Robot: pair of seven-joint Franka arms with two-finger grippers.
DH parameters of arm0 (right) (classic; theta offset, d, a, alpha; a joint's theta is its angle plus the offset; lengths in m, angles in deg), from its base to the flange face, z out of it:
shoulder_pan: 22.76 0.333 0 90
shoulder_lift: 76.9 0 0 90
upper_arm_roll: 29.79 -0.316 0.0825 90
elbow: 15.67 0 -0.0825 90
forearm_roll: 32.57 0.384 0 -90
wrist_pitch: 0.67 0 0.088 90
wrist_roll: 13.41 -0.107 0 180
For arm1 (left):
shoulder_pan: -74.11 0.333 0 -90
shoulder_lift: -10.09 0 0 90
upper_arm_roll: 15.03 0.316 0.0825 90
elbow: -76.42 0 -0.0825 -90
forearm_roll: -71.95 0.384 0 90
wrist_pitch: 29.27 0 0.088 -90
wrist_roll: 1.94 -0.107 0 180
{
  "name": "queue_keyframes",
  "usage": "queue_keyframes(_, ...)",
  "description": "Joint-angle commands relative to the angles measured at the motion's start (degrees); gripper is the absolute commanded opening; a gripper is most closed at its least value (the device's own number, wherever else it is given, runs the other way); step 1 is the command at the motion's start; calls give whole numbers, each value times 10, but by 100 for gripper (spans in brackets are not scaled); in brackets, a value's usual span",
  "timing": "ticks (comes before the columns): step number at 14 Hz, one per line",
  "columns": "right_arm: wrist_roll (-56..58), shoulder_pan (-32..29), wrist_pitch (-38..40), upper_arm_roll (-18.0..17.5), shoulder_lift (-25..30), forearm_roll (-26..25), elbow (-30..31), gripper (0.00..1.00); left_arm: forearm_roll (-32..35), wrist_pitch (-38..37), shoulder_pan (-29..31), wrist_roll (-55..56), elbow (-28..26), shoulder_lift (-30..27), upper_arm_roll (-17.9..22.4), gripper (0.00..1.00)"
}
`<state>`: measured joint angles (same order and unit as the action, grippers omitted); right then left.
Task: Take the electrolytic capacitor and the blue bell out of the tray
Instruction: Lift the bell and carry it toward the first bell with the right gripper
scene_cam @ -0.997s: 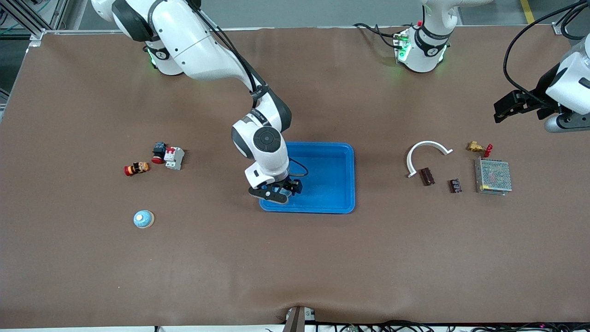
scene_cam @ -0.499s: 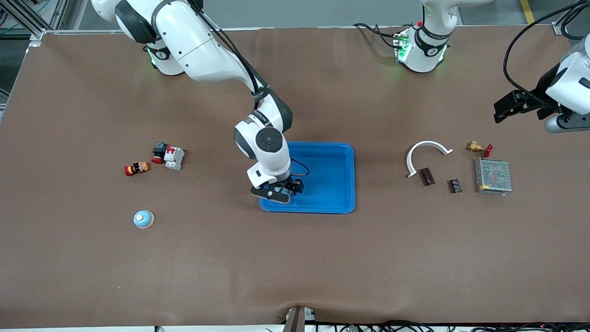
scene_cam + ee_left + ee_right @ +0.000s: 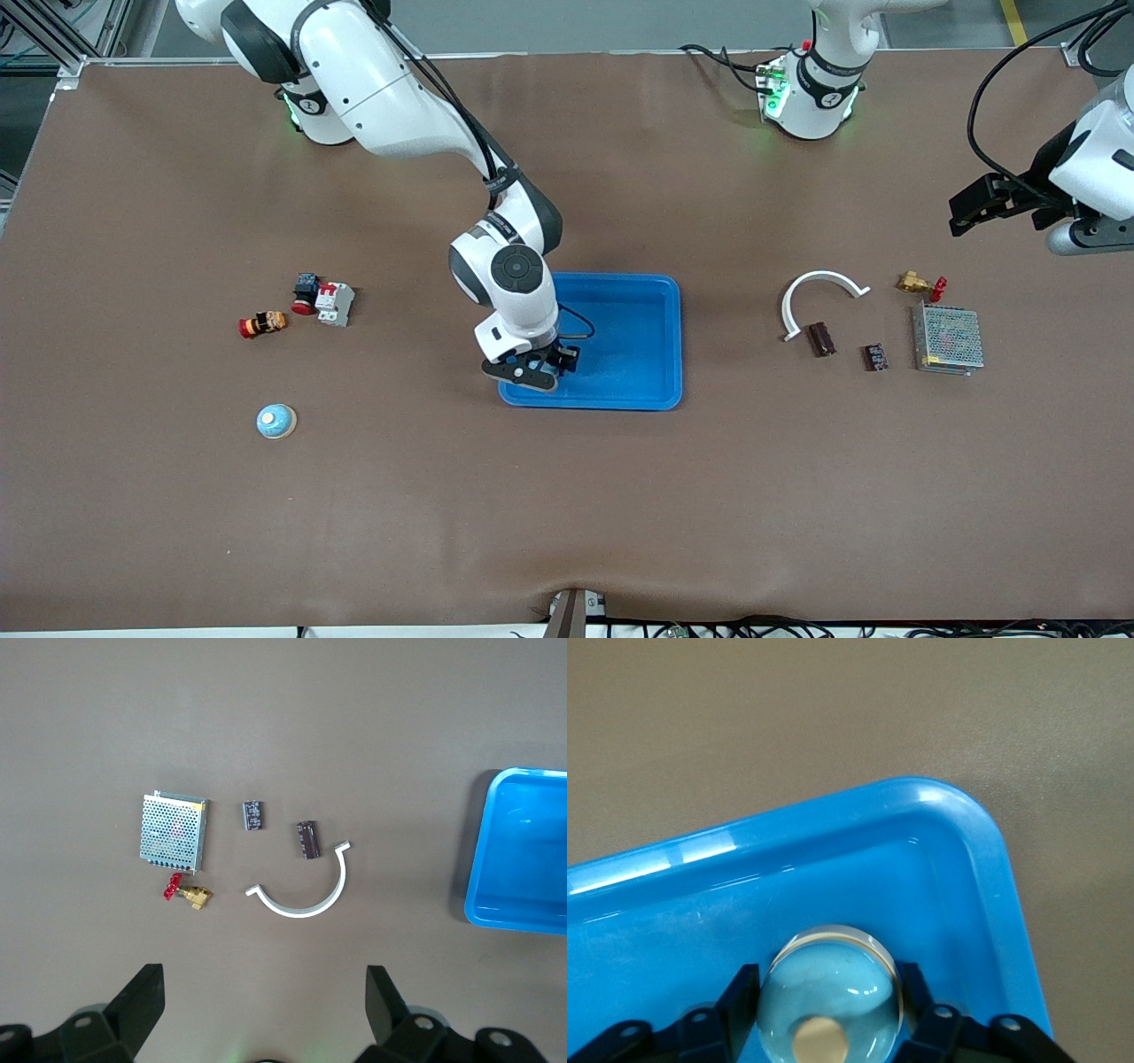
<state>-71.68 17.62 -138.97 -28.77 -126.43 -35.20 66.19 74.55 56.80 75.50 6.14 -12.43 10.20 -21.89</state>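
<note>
The right gripper (image 3: pixel 826 979) is down inside the tray (image 3: pixel 631 282). Its fingers (image 3: pixel 741 985) are closing on the blue bell (image 3: pixel 833 988), one on each side of the round top. The bell sits on the tray floor in the tray corner that is nearest the front camera, at the right arm's end. It does not look lifted yet.

The rest of the tray that shows looks bare. A small dark can (image 3: pixel 821 338) lies on the bench toward the left arm's end, just beside a white curved piece (image 3: pixel 824 281). I think this is the capacitor, so that part of the job looks done. Near it are a little dark chip (image 3: pixel 876 356), a metal mesh box (image 3: pixel 948 338) and a small brass part with a red bit (image 3: pixel 920 284).

Toward the right arm's end of the bench lies another blue dome (image 3: pixel 275 421), well apart from the tray. Farther from the front camera than the dome are a few small parts (image 3: pixel 323 301).

The left gripper (image 3: pixel 263 972) waits up high over the left arm's end of the bench. Its fingers are wide open and hold nothing.

What is left, I think: lift the bell up over the rim, carry it to the bench, and let go. The rim is close by, so the bell must go up first or it may bump the rim.
</note>
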Motion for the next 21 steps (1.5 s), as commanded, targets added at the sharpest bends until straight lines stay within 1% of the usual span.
queue_keyframes(1, -18, 5, 0, 4, -8, -16, -13, 54, -12, 7, -2, -4, -5, -6, 5, 100)
queue_keyframes(2, -18, 5, 0, 3, -8, -16, -13, 51, -12, 7, -2, -4, -5, -6, 5, 100)
queue_keyframes(10, -9, -3, 12, 2, 14, -8, -13, 51, -12, 7, -2, -3, -5, -5, 5, 100)
queue_keyframes(12, -4, -6, 37, 0, 27, -8, -14, 51, -12, 7, -3, -3, -5, -5, 5, 100)
queue_keyframes(16, 68, -38, 115, -3, 56, -2, -30, 51, -11, 7, -3, -3, -5, -5, 5, 100)
queue_keyframes(17, 96, -49, 139, -3, 66, 7, -31, 51, -11, 7, -3, -3, -5, -5, 5, 100)
queue_keyframes(20, 220, -99, 202, -2, 101, 53, -43, 51, -11, 7, -2, -3, -5, -5, 5, 100)
queue_keyframes(21, 257, -118, 223, -2, 108, 58, -49, 51, -12, 7, -2, -3, -5, -5, 5, 100)
